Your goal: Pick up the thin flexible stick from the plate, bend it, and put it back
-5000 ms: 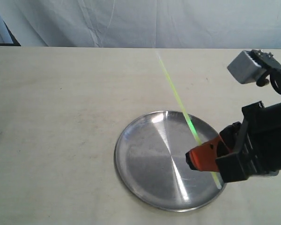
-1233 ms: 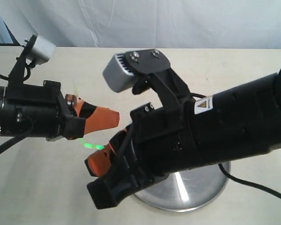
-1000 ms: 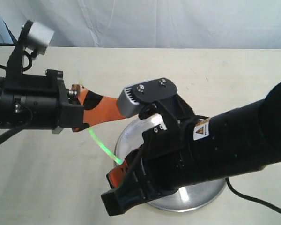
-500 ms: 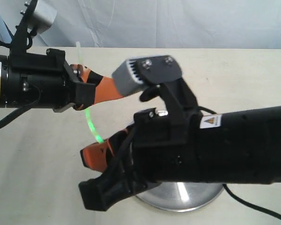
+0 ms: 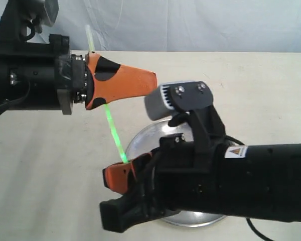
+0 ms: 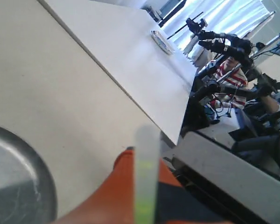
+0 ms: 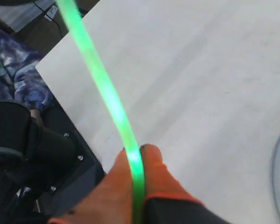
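The thin neon-green stick (image 5: 113, 130) is held in the air between both grippers, running nearly straight and steeply slanted. My left gripper (image 5: 151, 80) is shut on its upper part, and a short end pokes out above the orange fingers. My right gripper (image 5: 109, 176) is shut on its lower end. In the right wrist view the stick (image 7: 107, 93) sits pinched between the two orange fingertips of that gripper (image 7: 139, 150). In the left wrist view the stick (image 6: 145, 186) is a blur across an orange finger. The silver plate (image 5: 140, 138) lies below, mostly hidden by the right arm.
The beige table (image 5: 261, 85) stretches behind, with a white cloth backdrop (image 5: 200, 25). The left wrist view shows the plate's rim (image 6: 49, 196), the table's edge and other equipment (image 6: 224, 46) beyond it. Dark gear (image 7: 32, 154) lies past the table edge in the right wrist view.
The stick has gone from a clear curve to nearly straight. My left gripper moved right; my right gripper shifted slightly right and lower. Five seconds ago only the right gripper held it.
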Available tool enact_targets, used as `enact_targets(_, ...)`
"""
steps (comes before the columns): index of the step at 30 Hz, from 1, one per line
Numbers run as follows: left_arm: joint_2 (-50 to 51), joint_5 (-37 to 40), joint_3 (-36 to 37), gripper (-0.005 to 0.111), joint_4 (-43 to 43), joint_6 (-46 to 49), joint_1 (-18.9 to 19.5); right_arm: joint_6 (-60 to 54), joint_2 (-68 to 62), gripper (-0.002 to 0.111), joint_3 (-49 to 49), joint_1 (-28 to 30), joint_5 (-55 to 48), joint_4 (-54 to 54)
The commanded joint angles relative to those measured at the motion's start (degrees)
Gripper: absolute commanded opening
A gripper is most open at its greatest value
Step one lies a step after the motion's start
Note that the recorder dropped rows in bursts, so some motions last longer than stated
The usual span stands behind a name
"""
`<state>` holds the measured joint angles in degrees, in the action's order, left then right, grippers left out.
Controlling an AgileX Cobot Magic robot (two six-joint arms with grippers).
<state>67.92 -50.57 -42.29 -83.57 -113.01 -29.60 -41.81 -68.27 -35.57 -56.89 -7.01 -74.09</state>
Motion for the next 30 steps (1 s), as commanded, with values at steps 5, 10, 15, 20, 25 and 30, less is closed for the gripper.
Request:
enact_targets(5,0.1,15.4,-1.7,0.0,-16.4,-2.7,-0.2,-5.0,1.1,-0.001,-5.9,-3.7,-1.9,-0.7)
enact_targets(10,0.3,15.1,-0.4,0.0,-16.4,-4.5,-0.2,-5.0,8.8,-0.001,-4.5,-3.7,5.6,0.4)
enact_targets(15,0.1,3.0,-0.4,0.0,-8.6,-6.5,-0.2,-5.0,12.5,-0.001,-0.5,-3.7,10.7,0.5)
enact_targets(20,0.1,-3.6,-0.5,0.0,5.4,-1.6,-0.2,-4.8,10.7,-0.001,2.9,-3.7,8.6,-2.6)
enact_targets(25,0.1,-0.1,-0.5,0.0,8.3,2.9,-0.2,-4.7,4.7,-0.001,0.4,-3.8,0.5,-3.3)
enact_targets(30,0.6,15.0,-0.5,0.0,-9.0,1.1,-0.2,-8.5,5.2,-0.001,-4.8,-3.7,-4.5,-2.3)
